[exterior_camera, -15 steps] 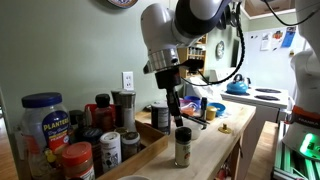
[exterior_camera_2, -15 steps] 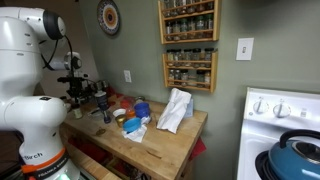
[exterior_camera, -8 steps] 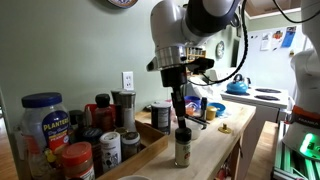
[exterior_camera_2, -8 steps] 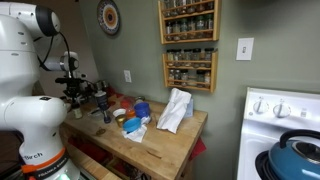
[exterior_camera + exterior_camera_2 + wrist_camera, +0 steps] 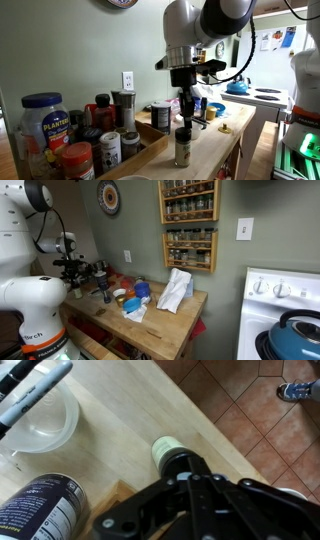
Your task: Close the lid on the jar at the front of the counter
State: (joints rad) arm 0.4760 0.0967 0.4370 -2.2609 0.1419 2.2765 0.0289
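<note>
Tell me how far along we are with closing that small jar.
Done: the black lid sits on the jar near the front edge of the counter. In hand: the gripper hovers just above the lid, aligned. Left: move away from the lid; how tight it already is can't be seen.
</note>
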